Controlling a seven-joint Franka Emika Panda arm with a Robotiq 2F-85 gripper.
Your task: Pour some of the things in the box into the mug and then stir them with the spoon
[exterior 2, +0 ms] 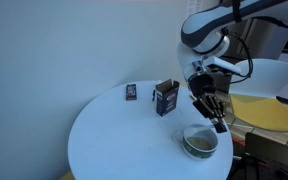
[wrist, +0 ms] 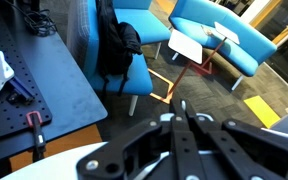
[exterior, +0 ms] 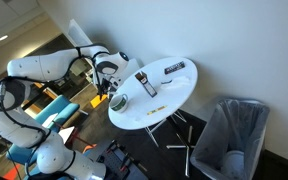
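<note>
Round white worktop (exterior 2: 104, 140) against a plain pale wall; blue chairs (wrist: 219, 35) on the floor beyond, seen in the wrist view.

Item 1, box (exterior 2: 165, 98): dark carton, standing upright with its long axis vertical, near the middle of the worktop. Apart from the mug and not touched by anything.

Item 2, mug (exterior 2: 199, 141): white with a dark green band, upright, close to the worktop edge on the arm's side.

Item 3, flat dark item with white lettering (exterior: 174, 68): lies on the far side, well apart from the rest.

Item 4, pincer (exterior 2: 220, 122): fingers pressed together, steeply tilted, pointing more sideways than down, tips just above the mug's rim. A thin spoon sits between them.

Governing relation: the mug lies directly beneath the pincer; the box stands to one side, toward the worktop centre, and is the farther of the two.
</note>
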